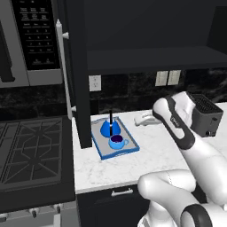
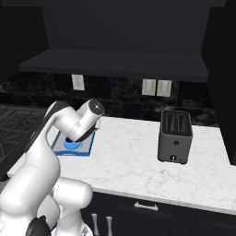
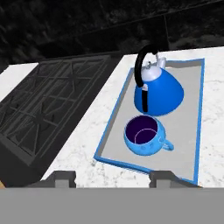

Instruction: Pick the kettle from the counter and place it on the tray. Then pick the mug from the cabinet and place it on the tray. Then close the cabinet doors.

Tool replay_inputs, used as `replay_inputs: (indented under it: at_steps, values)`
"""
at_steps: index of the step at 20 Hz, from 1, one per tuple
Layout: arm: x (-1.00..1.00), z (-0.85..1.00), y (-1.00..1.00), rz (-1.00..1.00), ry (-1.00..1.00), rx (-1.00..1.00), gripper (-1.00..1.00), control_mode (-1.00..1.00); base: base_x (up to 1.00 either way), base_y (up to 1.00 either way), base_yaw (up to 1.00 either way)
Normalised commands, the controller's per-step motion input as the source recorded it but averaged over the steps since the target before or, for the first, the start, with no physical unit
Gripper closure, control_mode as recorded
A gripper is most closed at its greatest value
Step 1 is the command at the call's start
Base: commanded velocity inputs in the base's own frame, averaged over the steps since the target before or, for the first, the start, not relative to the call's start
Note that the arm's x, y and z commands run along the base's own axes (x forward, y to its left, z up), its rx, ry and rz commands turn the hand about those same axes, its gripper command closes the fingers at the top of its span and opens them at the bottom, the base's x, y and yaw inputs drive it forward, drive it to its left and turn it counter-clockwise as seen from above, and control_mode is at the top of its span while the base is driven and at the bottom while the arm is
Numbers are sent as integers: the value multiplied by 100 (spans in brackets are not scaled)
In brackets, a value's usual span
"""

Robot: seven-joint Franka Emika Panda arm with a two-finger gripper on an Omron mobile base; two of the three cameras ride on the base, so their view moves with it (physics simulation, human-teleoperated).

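The blue-rimmed grey tray (image 3: 190, 109) lies on the white marble counter (image 1: 155, 155) next to the stove. On it stand the cone-shaped blue kettle (image 3: 159, 92) with its black handle and, in front of it, the squat blue mug (image 3: 144, 135) with a purple inside. Both also show in the left base view: kettle (image 1: 110, 127), mug (image 1: 117, 142), tray (image 1: 99, 144). My gripper (image 3: 113, 178) hovers above the counter by the tray, its fingers wide apart with nothing between them. The dark cabinet (image 1: 150, 57) above is open, with its left door (image 1: 79, 75) swung out over the tray's left edge.
A black gas stove (image 1: 31, 150) sits left of the counter, below a grey microwave (image 1: 26, 40). A dark toaster (image 2: 175, 136) stands on the counter to the right. The right cabinet door (image 2: 223, 69) also stands open. Wall outlets (image 2: 156, 87) line the dark backsplash.
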Motion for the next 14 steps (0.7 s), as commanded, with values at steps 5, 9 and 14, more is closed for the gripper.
replay_inputs:
  at_steps: [5,9,14]
  values:
    - [-8,-1,-19,0,0,4,100,-100,0,0,0]
    - [-32,6,-31,-3,-4,12,100,-100,0,0,0]
    - [-18,17,-26,-10,0,10,100,-100,0,0,0]
